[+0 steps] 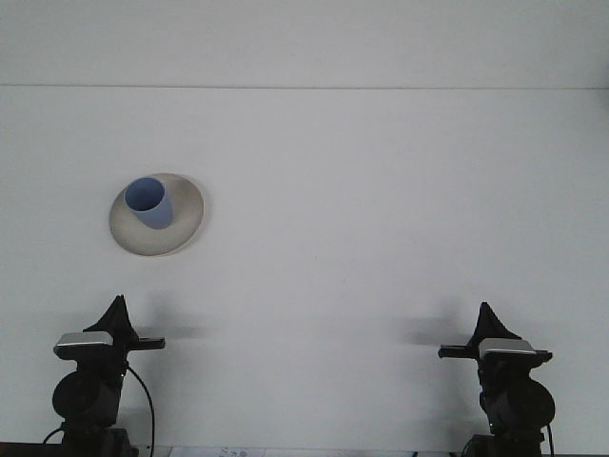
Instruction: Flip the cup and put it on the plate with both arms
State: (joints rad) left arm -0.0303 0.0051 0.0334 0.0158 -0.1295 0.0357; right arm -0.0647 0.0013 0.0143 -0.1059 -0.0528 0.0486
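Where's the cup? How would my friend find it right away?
Look at the left half of the white table, beyond the left gripper. A round cream plate lies there, and the cup stands on it, mouth up. It is the only blue thing there.

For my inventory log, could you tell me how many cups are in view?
1: a blue cup standing mouth-up on the plate, left of centre on the table. Nothing seems hidden.

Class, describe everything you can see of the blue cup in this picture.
The blue cup is plain and matte, perhaps plastic, with no handle visible. It stands upright, its open mouth facing up, on the shallow off-white plate, left of the plate's centre, on the table's left side. Only the plate touches it; both arms are well clear.
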